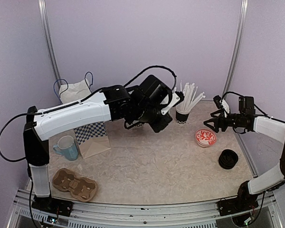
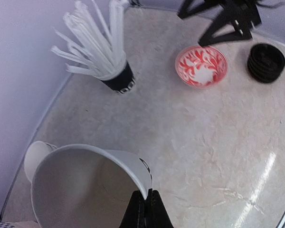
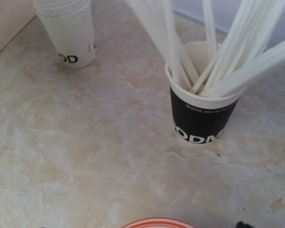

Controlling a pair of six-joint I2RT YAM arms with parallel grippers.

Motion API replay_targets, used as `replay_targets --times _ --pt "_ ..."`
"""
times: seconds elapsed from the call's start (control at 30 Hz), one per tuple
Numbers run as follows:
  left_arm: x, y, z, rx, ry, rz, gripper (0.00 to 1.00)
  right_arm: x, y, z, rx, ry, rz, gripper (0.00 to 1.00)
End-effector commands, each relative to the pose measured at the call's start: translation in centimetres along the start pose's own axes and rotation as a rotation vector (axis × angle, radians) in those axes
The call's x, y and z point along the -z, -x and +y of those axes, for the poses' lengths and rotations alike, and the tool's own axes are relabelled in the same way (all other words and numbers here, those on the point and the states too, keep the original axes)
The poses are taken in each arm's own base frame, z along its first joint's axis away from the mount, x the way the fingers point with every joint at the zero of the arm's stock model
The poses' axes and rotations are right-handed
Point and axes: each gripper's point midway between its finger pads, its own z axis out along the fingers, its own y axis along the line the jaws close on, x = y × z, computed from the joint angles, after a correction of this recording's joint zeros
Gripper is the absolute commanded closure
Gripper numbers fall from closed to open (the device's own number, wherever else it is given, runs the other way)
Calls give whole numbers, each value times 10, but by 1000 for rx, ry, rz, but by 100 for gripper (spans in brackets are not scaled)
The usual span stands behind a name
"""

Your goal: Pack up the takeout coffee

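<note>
My left gripper [image 2: 148,197] is shut on the rim of a white paper cup [image 2: 85,185] with black lettering. I look down into the cup's empty inside. A second white cup [image 2: 35,159] shows just behind it. In the top view the left gripper [image 1: 159,124] is at the back centre and hides the held cup. The right wrist view shows white cups [image 3: 69,33] with black letters standing nested on the table. My right gripper [image 1: 213,124] is open and empty, hovering above the red bowl; it also shows in the left wrist view [image 2: 192,28].
A black-banded cup of white straws [image 1: 183,116] stands right of the left gripper. A red patterned bowl [image 1: 205,137] and a stack of black lids [image 1: 228,159] are at right. A paper bag [image 1: 85,118], blue mug [image 1: 67,147] and cardboard cup carrier [image 1: 75,184] are at left.
</note>
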Motion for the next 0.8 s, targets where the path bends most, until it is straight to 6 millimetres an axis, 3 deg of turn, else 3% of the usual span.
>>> replay_targets --times 0.0,0.1,0.3,0.4,0.6,0.77 --pt "-9 -48 -72 -119 -253 110 100 12 16 11 107 15 16 18" --pt "-13 -64 -94 -158 -288 122 100 17 5 7 142 -21 101 26" --pt "-25 -79 -114 -178 -312 131 100 41 -39 10 184 -70 353 42" --pt "-35 -87 -113 -192 -285 140 100 56 -64 22 195 -48 466 51" --pt "-58 -106 -105 -219 -233 201 100 84 -101 58 236 41 596 55" --pt "-76 -120 -92 -207 -215 256 98 97 -124 63 239 38 693 58"
